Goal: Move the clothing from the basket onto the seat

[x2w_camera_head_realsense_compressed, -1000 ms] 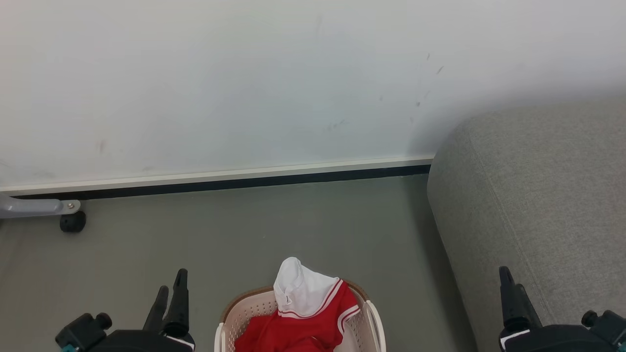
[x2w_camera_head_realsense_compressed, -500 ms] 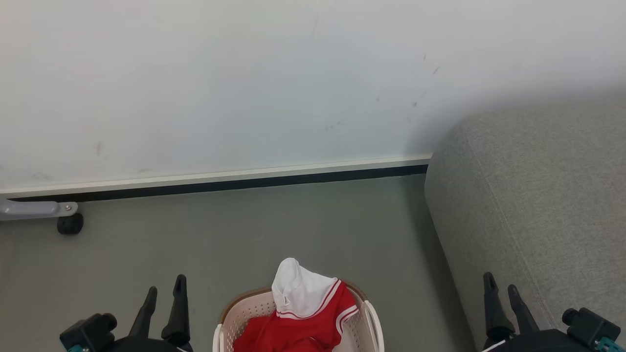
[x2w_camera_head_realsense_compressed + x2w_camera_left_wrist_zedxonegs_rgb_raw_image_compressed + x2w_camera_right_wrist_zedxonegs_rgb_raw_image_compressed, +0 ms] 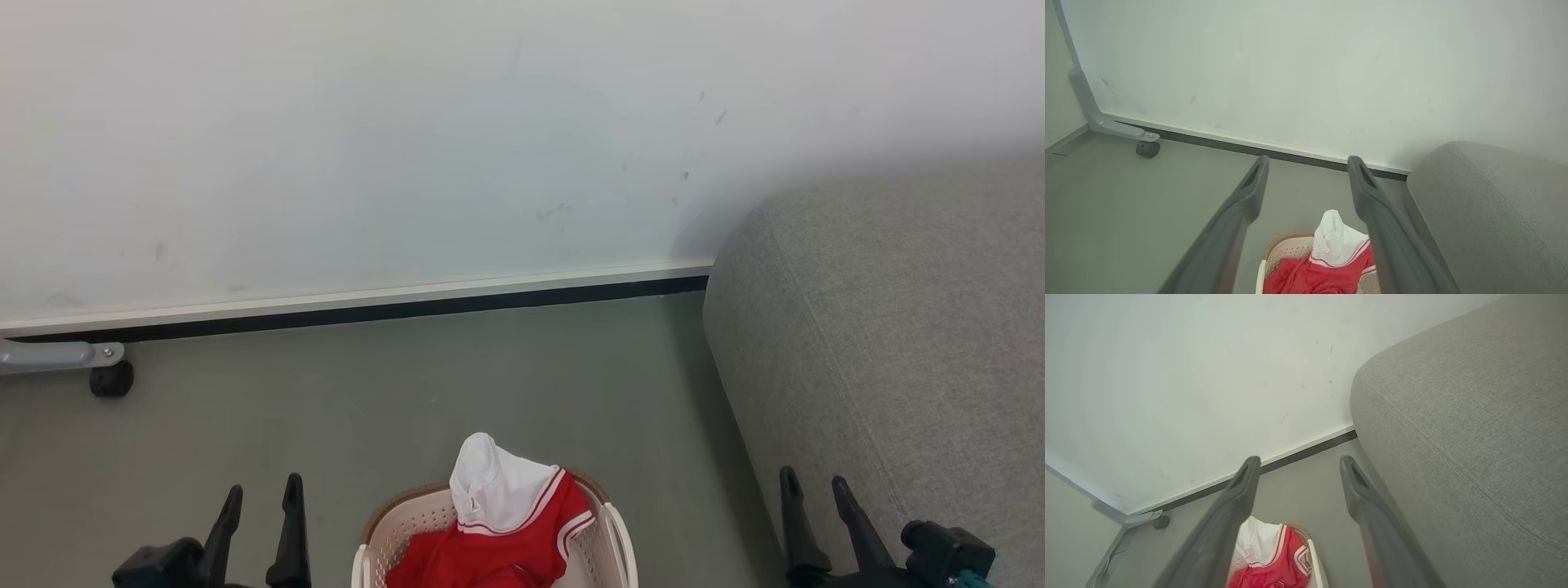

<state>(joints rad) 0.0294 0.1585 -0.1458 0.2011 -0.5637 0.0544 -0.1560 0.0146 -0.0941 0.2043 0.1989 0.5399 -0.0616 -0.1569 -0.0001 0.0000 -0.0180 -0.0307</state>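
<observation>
Red clothing (image 3: 506,535) with white panels and trim lies heaped in the cream basket (image 3: 371,543) on the floor at the bottom middle of the head view; a white fold sticks up above the brown rim. The clothing (image 3: 1327,265) and the basket (image 3: 1284,253) also show low in the left wrist view, and the clothing (image 3: 1267,559) in the right wrist view. The grey seat (image 3: 898,343) fills the right side. My left gripper (image 3: 259,494) is open left of the basket, holding nothing. Right of the basket, against the seat's side, my right gripper (image 3: 815,488) is open and empty.
A white wall (image 3: 367,139) with a pale baseboard over a dark strip stands close behind the basket. A grey metal leg on a black caster (image 3: 110,379) sits at the far left by the wall. Grey floor (image 3: 457,367) lies between the basket and the wall.
Both grippers have turned so that their fingers now show spread apart. The left one moved slightly, the right one shifted left. The head camera drifted slightly, and the basket and clothing have kept still.
</observation>
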